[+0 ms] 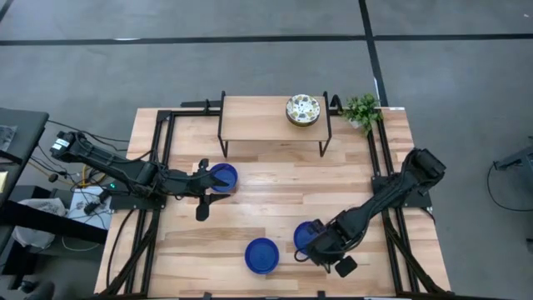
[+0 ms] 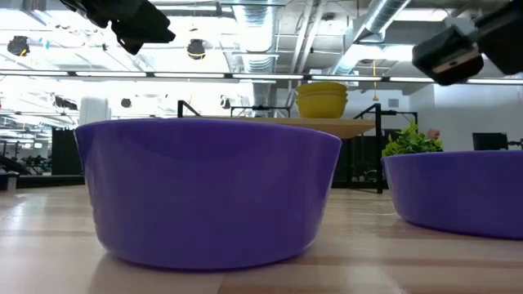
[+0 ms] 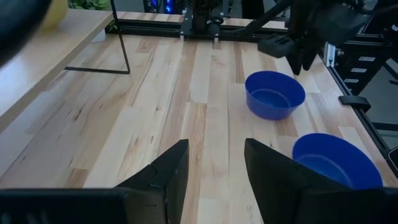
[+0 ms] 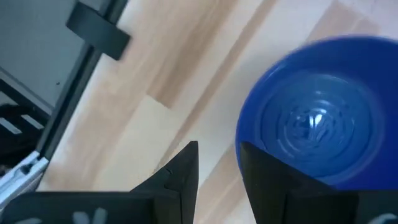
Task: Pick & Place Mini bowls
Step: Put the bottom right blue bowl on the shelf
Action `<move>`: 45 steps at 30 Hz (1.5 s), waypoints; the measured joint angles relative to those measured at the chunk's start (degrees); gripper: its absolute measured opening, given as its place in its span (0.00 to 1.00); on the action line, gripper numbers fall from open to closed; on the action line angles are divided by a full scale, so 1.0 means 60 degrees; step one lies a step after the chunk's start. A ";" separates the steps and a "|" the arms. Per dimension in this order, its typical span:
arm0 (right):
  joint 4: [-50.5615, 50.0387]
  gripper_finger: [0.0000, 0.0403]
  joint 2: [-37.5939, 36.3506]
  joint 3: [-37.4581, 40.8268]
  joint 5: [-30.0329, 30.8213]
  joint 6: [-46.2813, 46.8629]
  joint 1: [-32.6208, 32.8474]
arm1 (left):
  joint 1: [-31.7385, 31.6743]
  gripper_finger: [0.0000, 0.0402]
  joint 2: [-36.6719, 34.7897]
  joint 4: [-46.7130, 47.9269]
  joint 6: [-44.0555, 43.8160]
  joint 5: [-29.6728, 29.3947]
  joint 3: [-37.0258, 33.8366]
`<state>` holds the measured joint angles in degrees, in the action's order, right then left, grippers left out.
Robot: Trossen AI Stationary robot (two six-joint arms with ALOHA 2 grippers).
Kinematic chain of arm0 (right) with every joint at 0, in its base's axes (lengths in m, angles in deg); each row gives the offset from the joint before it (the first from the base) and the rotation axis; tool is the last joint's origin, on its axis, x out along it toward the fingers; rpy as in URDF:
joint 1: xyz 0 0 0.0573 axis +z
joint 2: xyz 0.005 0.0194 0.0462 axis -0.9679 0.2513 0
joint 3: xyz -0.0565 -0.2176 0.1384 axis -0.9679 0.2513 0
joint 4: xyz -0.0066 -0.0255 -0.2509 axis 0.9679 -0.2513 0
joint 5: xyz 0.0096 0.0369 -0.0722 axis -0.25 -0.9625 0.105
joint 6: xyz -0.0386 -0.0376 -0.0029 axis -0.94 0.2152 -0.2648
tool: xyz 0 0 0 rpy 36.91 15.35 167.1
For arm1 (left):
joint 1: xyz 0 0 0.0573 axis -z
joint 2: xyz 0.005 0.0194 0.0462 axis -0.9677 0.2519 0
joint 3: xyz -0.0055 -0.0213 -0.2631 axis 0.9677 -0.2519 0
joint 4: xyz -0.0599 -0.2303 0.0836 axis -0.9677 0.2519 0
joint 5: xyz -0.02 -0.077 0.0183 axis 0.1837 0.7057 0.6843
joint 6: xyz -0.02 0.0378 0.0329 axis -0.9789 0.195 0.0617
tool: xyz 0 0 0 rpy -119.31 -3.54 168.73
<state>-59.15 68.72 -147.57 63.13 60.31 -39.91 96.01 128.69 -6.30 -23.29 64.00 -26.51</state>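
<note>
The right claw [image 1: 320,250] hangs part open over the blue bowl [image 1: 306,236] at lower right of the bench [image 1: 275,196], holding nothing. Judged best: straddle the rim, then close. The left claw [image 1: 202,189], also part open and empty, sits beside another blue bowl [image 1: 221,177], centre left.

Light: bright, even, from ceiling lamps [image 2: 194,49] overhead.
Shadows: soft on the table [image 1: 275,200].
Glare: sheen inside the blue bowl [image 4: 317,121].
Blur: right wrist view smeared.
</note>
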 joint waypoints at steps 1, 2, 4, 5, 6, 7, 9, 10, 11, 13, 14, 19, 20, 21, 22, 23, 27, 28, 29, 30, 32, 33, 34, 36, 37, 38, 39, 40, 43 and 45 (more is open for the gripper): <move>-0.0018 0.26 0.0055 0.0000 0.0002 0.0004 0.0000 | 0.0000 0.38 0.0000 -0.0004 0.0003 0.0001 0.0000; -0.0059 0.26 0.0105 -0.0004 0.0064 0.0004 0.0018 | -0.0004 0.38 0.0000 -0.0010 0.0003 -0.0003 0.0000; -0.0165 0.26 0.0204 -0.0004 0.0243 0.0006 0.0039 | 0.0000 0.38 0.0000 -0.0046 0.0003 0.0000 0.0000; -0.0163 0.26 0.0244 -0.0004 0.0346 0.0007 0.0054 | 0.0000 0.38 0.0000 -0.0045 0.0003 0.0001 0.0000; -0.0159 0.26 0.0296 -0.0004 0.0439 0.0011 0.0074 | -0.0002 0.38 0.0000 -0.0049 0.0003 -0.0002 0.0000; -0.0149 0.27 0.0342 -0.0004 0.0446 0.0007 0.0076 | -0.0002 0.38 0.0000 -0.0068 0.0001 -0.0002 0.0000; -0.0226 0.27 0.0369 -0.0004 0.0468 0.0000 0.0076 | -0.0002 0.38 0.0000 -0.0084 0.0002 -0.0001 0.0000; -0.0210 0.27 0.0392 -0.0005 0.0473 0.0000 0.0076 | -0.0003 0.38 0.0000 -0.0090 0.0003 -0.0002 0.0000; -0.0203 0.27 0.0430 -0.0015 0.0517 0.0004 0.0076 | -0.0004 0.38 0.0000 -0.0099 0.0003 -0.0002 0.0000; -0.0392 0.27 0.0489 -0.0004 0.0822 0.0000 0.0108 | 0.0000 0.38 0.0000 -0.0102 0.0003 -0.0003 0.0000; -0.0438 0.27 0.0537 -0.0004 0.0931 0.0004 0.0128 | -0.0003 0.38 0.0000 -0.0105 0.0003 -0.0003 0.0000; -0.0402 0.27 0.0826 -0.0011 0.0956 0.0029 0.0140 | -0.0001 0.38 0.0000 -0.0150 0.0003 0.0000 0.0000; -0.0431 0.27 0.0850 -0.0010 0.1041 0.0049 0.0140 | -0.0004 0.38 0.0000 -0.0159 0.0003 -0.0001 0.0000; -0.0550 0.27 0.0850 0.0000 0.1161 0.0063 0.0146 | -0.0003 0.38 0.0000 -0.0174 0.0003 -0.0003 0.0000; -0.0558 0.27 0.0859 0.0000 0.1205 0.0071 0.0142 | -0.0003 0.38 0.0004 -0.0194 0.0003 -0.0003 0.0004; -0.0489 0.27 0.0882 0.0000 0.1275 0.0076 0.0131 | -0.0004 0.38 0.0011 -0.0197 0.0003 0.0000 0.0004; -0.0544 0.26 0.0936 -0.0002 0.1514 0.0080 0.0120 | -0.0001 0.38 0.0011 -0.0199 0.0003 0.0001 0.0004; -0.0541 0.25 0.0969 -0.0004 0.1510 0.0080 0.0120 | -0.0002 0.38 0.0011 -0.0202 0.0003 -0.0001 0.0004; -0.0579 0.24 0.0988 0.0001 0.1509 0.0077 0.0121 | 0.0000 0.38 0.0011 -0.0205 0.0003 -0.0003 0.0004; -0.0579 0.23 0.0988 0.0007 0.1505 0.0080 0.0124 | -0.0001 0.38 0.0011 -0.0204 0.0003 -0.0003 0.0004; -0.0493 0.18 0.0988 0.0000 0.1506 0.0080 0.0124 | -0.0002 0.38 0.0011 -0.0211 0.0003 -0.0003 0.0004; -0.0512 0.16 0.0988 0.0000 0.1503 0.0080 0.0124 | -0.0004 0.38 0.0011 -0.0215 0.0003 -0.0003 0.0004; -0.0520 0.14 0.0988 0.0000 0.1510 0.0080 0.0120 | 0.0000 0.38 0.0011 -0.0215 0.0003 0.0001 0.0004; -0.0536 0.07 0.0988 0.0000 0.1506 0.0080 0.0120 | -0.0004 0.38 0.0011 -0.0219 0.0003 -0.0003 0.0004; -0.0558 0.04 0.0985 0.0000 0.1523 0.0080 0.0124 | -0.0004 0.38 0.0011 -0.0222 0.0003 -0.0003 0.0004; -0.0570 0.03 0.0971 -0.0004 0.1557 0.0082 0.0124 | -0.0002 0.38 0.0011 -0.0223 0.0003 -0.0003 0.0004; -0.0575 0.02 0.0963 -0.0007 0.1580 0.0084 0.0118 | -0.0003 0.38 0.0011 -0.0227 0.0003 0.0000 0.0004; -0.0588 0.02 0.0963 -0.0011 0.1590 0.0118 0.0100 | 0.0000 0.38 0.0011 -0.0235 0.0003 -0.0003 0.0004; -0.0890 0.02 0.0963 -0.0116 0.1662 0.0574 0.0004 | -0.0004 0.38 0.0011 -0.0239 0.0003 -0.0002 0.0004; -0.1387 0.01 0.0963 -0.0385 0.1641 0.0627 -0.0136 | 0.0000 0.38 0.0011 -0.0244 0.0003 0.0000 0.0004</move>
<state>-67.47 74.50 -149.88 72.98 64.07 -40.73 96.01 128.75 -7.76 -23.27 64.00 -26.49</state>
